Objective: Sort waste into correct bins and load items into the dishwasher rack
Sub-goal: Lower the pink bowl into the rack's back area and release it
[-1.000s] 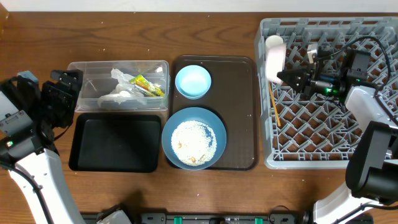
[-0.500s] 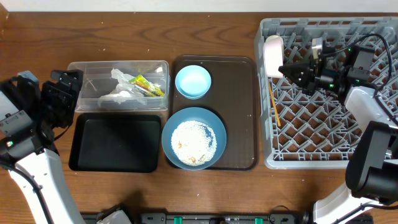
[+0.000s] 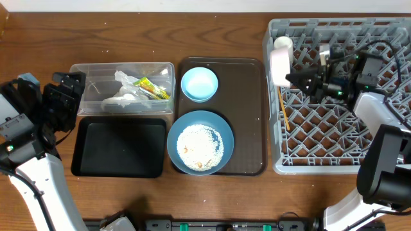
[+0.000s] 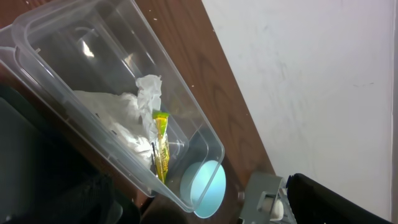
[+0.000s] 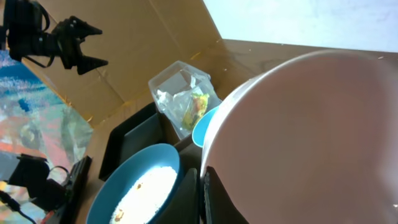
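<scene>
My right gripper is shut on the rim of the small pink bowl and holds it on edge at the left side of the grey dishwasher rack. The bowl's inside fills the right wrist view, with the fingers pinching its rim. A white cup stands just behind the bowl. Wooden chopsticks lie in the rack. The dark blue bowl holds rice scraps, and the light blue bowl sits behind it. The napkin and wrapper lie in the clear tub. My left gripper rests left of the tub.
Both blue bowls stand on a dark brown serving tray. A shallow black tray lies in front of the tub. The left wrist view shows the tub with the wrapper and the light blue bowl beyond.
My right gripper swung the pink bowl slightly up and back, then returned it to the rack's left edge, a little further left than before. The left arm has not moved.
</scene>
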`<state>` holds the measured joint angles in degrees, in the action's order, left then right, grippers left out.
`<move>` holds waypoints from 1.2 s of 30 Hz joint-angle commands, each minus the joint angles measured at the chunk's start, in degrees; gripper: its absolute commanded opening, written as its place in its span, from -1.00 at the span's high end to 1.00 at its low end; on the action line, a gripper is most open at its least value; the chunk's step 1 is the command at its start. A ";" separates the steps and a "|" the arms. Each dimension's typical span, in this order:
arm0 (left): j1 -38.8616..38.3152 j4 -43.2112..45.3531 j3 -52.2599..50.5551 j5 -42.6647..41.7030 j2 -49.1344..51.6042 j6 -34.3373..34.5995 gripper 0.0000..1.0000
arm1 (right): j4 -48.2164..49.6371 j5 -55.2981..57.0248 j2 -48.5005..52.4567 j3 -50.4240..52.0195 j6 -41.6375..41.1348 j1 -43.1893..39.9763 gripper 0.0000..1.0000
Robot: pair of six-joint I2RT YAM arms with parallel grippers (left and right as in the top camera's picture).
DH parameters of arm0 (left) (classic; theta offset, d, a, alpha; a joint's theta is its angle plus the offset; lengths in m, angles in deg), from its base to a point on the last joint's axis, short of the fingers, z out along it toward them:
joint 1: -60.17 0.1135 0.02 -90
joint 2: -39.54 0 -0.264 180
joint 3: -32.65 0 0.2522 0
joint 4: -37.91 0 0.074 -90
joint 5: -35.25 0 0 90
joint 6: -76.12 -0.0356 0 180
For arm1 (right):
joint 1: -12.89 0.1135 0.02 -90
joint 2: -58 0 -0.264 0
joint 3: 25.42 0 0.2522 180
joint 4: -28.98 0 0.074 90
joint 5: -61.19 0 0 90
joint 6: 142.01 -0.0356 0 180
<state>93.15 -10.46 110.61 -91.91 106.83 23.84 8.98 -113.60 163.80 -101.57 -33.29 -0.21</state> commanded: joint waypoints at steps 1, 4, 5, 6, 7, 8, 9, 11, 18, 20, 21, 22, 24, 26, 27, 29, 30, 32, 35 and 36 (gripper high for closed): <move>0.35 -0.11 0.52 -0.52 0.17 0.11 -0.82 | 0.55 0.48 1.16 1.53 2.36 0.74 0.97; 0.33 -0.11 0.52 -0.52 0.17 0.11 -0.82 | 0.52 0.52 2.16 1.70 2.32 -0.33 0.98; 0.35 -0.11 0.52 -0.52 0.17 0.11 -0.82 | 0.46 0.52 2.56 1.75 2.32 -0.79 0.97; 0.35 -0.11 0.52 -0.52 0.17 0.11 -0.82 | 0.44 0.52 2.91 1.77 2.29 -1.20 0.97; 0.33 -0.11 0.52 -0.52 0.17 0.11 -0.82 | 0.42 0.31 3.28 1.77 2.08 -1.77 0.97; 0.35 -0.11 0.52 -0.52 0.17 0.11 -0.82 | 0.42 0.26 3.76 1.77 2.08 -2.21 0.97; 0.33 -0.09 0.52 -0.52 0.17 0.11 -0.82 | 0.28 -0.20 3.98 1.77 2.10 -2.62 0.97; 0.33 -0.11 0.52 -0.55 0.17 0.11 -0.82 | 0.17 -1.03 4.42 1.79 2.10 -3.28 0.98; 0.35 -0.11 0.52 -0.52 0.17 0.11 -0.83 | 0.00 -1.53 4.48 1.79 -2.32 -7.26 0.98; 0.35 -0.11 0.52 -0.52 0.17 0.11 -0.82 | 0.04 -1.53 4.48 1.79 -4.55 -8.83 0.98; 0.35 -0.11 0.52 -0.52 0.17 0.11 -0.82 | 0.04 -1.51 4.48 1.79 -5.55 -9.57 0.98; 0.35 -0.11 0.52 -0.52 0.17 0.11 -0.82 | 0.02 -1.36 4.48 1.79 -6.99 -10.69 0.97; 0.33 -0.11 0.52 -0.52 0.17 0.11 -0.83 | 0.02 -0.44 4.48 1.79 -9.66 -12.17 0.97; 0.35 -0.11 0.52 -0.52 0.17 0.11 -0.82 | 0.02 0.00 4.48 1.79 -11.76 -13.88 0.92; 0.33 -0.11 0.52 -0.55 0.17 0.11 -0.82 | 0.02 0.48 4.48 1.79 -12.92 -14.64 0.87; 0.35 -0.11 0.52 -0.52 0.17 0.11 -0.83 | 0.07 1.44 4.46 1.77 -14.86 -16.00 0.69; 0.35 -0.11 0.52 -0.52 0.17 0.11 -0.82 | 0.04 1.97 4.48 1.77 -15.67 -16.63 0.56; 0.33 -0.11 0.52 -0.52 0.17 0.11 -0.83 | 0.04 2.51 4.48 1.77 -17.22 -17.57 0.55; 0.35 -0.11 0.52 -0.52 0.17 0.11 -0.83 | 0.00 2.51 4.46 1.77 -18.10 -17.90 0.56; 0.33 -0.11 0.52 -0.52 0.17 0.11 -0.83 | -0.02 2.54 4.46 1.77 -18.38 -17.88 0.58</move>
<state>93.15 -10.46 110.61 -91.91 106.83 23.84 9.02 -111.11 167.77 -100.09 -48.90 -18.07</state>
